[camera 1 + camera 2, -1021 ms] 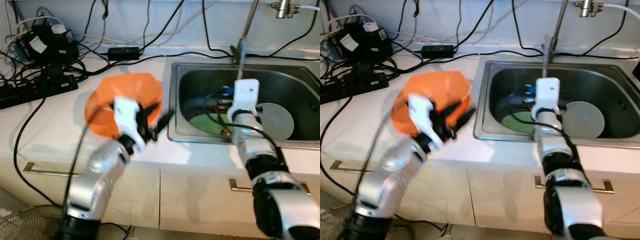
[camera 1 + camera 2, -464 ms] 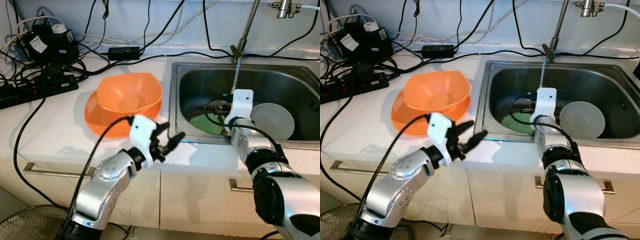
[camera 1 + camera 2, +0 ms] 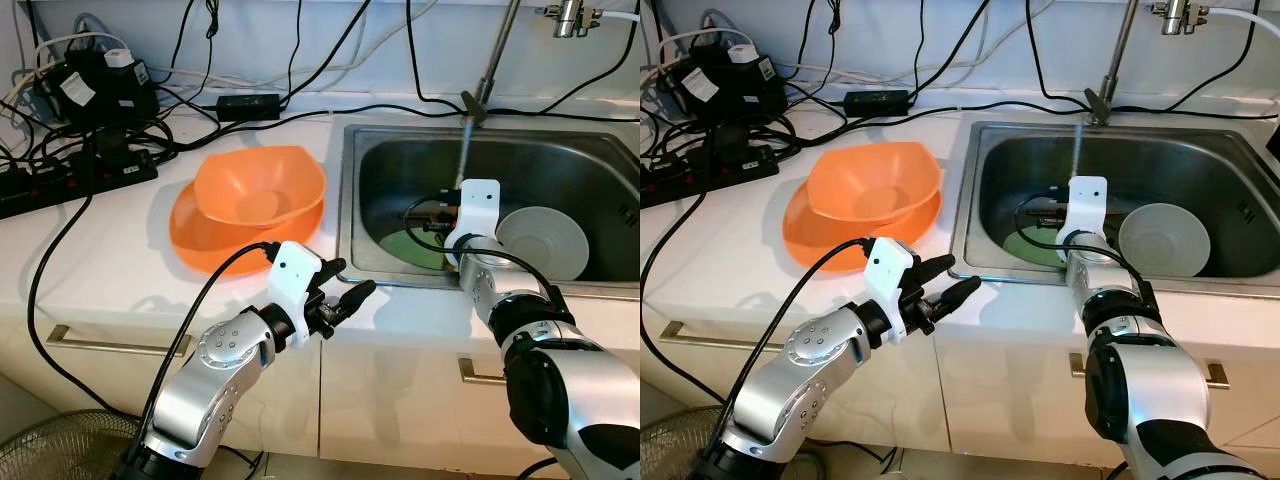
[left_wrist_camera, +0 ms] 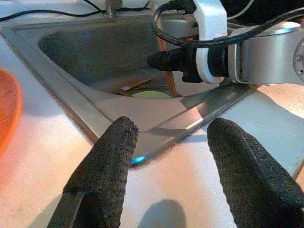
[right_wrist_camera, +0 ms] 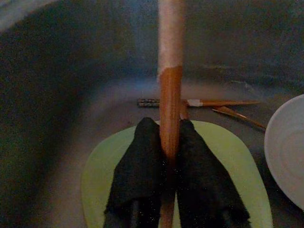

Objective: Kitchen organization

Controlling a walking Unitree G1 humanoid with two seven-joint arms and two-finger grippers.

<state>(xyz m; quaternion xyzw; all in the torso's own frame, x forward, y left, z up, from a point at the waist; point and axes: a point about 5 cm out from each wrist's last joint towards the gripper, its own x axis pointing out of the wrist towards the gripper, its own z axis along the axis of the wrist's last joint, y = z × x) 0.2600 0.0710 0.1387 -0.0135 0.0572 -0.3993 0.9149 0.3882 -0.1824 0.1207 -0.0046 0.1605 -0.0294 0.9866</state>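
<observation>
Left claw (image 3: pixel 345 292) drawn back off orange bowl (image 3: pixel 260 187) to surface edge, open, empty — right claw (image 5: pixel 164 156) pinching upright chopstick (image 5: pixel 170 80) above sink (image 3: pixel 400 160)

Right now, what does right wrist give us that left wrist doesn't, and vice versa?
Right wrist alone: the edge of a white bowl.

Left wrist alone: the open left gripper over the white counter, the sink rim, an edge of the orange bowl, and the right arm seen from outside.

Both: the right gripper shut on a wooden stick, more sticks lying on the sink floor, the steel sink basin and the green plate.
</observation>
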